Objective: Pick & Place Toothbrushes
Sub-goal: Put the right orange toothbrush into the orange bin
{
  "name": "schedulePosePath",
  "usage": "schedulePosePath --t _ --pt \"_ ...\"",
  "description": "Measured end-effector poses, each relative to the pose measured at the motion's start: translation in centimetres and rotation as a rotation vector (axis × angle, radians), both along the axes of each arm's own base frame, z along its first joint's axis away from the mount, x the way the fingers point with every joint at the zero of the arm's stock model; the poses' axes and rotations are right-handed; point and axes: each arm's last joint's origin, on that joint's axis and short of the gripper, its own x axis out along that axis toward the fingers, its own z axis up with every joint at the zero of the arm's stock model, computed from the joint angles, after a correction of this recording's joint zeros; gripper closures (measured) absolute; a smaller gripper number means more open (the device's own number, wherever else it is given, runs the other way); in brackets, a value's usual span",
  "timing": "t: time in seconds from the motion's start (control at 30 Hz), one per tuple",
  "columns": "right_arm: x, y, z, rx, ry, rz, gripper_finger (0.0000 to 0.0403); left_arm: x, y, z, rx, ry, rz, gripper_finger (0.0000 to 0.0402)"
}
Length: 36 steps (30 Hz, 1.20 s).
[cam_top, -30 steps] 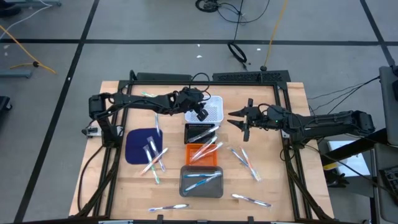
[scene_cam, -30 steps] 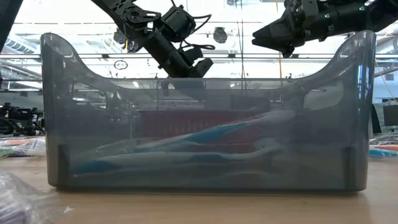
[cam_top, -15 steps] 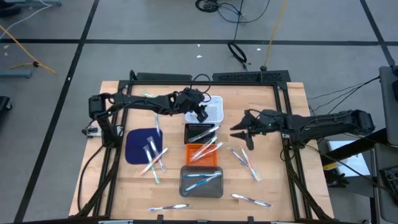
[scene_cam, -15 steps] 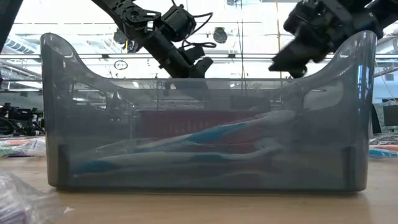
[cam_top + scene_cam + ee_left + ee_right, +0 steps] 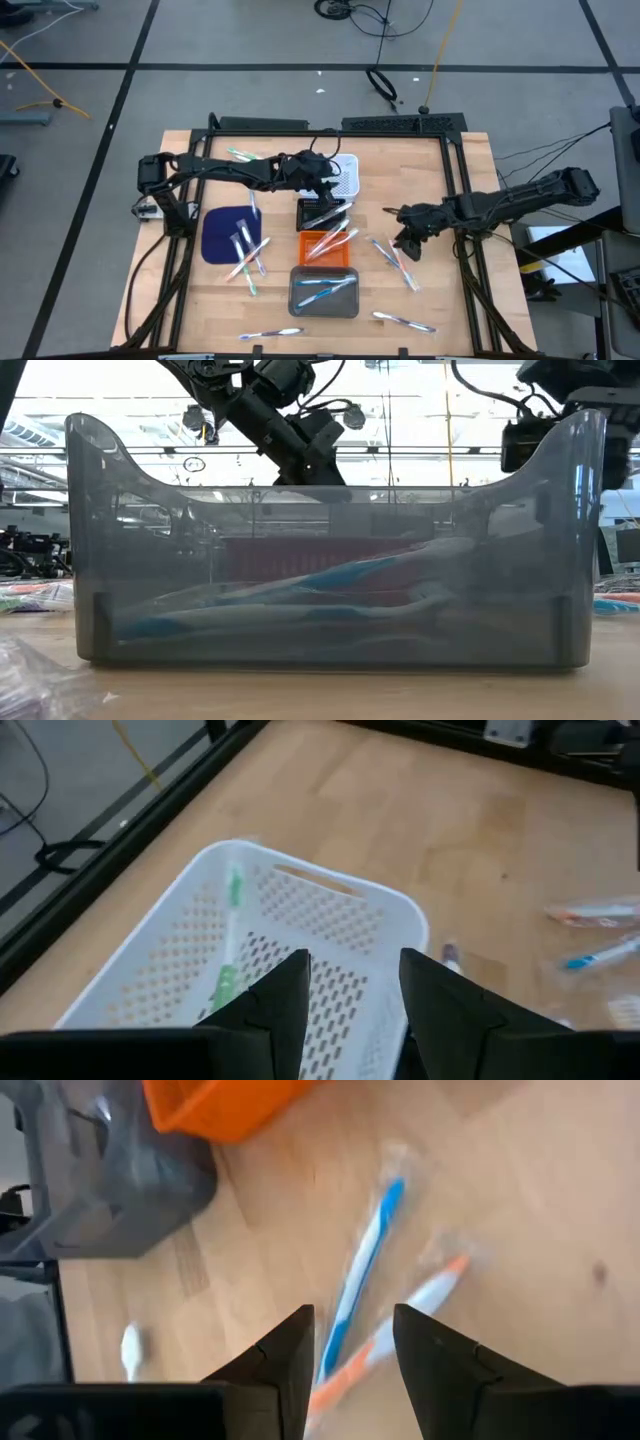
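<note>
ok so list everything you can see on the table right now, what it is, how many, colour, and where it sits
White tray: one, perforated, at the back centre; a green toothbrush lies in it.
Black tray: one, in front of the white tray, toothbrushes in it.
Orange tray: one, next in the row, toothbrushes in it.
Grey tray: one, translucent, nearest the front; blue toothbrushes inside.
Blue mat: one, dark blue, left of the trays, toothbrushes lying on it.
Loose toothbrushes: several, right of the trays; more along the front edge.
Left gripper: open, above the white tray.
Right gripper: open, above a blue and an orange toothbrush.
</note>
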Motion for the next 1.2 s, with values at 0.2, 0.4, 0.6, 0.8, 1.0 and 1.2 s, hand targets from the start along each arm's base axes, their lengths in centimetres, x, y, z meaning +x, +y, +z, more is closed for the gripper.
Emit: schedulePosePath --t 0.2,0.4,0.6,0.8,1.0,1.2 --pt "-0.7 1.0 -0.4 0.085 0.104 -0.037 0.0273 0.2 -1.1 0.0 -0.001 0.004 -0.029 0.0243" --pt "-1.5 1.8 -1.7 0.151 0.160 -0.075 0.0273 0.3 -1.9 0.0 -0.001 0.004 -0.050 0.0243" --pt "-1.4 2.3 -3.4 0.247 0.052 -0.062 0.0273 0.4 -2.1 0.0 0.011 0.007 -0.064 0.0243" --pt "-2.0 2.1 -4.7 0.261 0.078 -0.088 0.0273 0.4 -2.1 0.0 0.011 0.007 -0.063 0.0243" --pt "-2.4 2.0 -5.3 0.253 0.096 -0.091 0.0274 0.4 -2.1 0.0 0.012 0.008 -0.064 0.0243" --pt "-2.4 2.0 -5.4 0.233 0.088 -0.071 0.0344 0.4 -2.1 0.0 0.013 0.008 -0.065 0.0243"
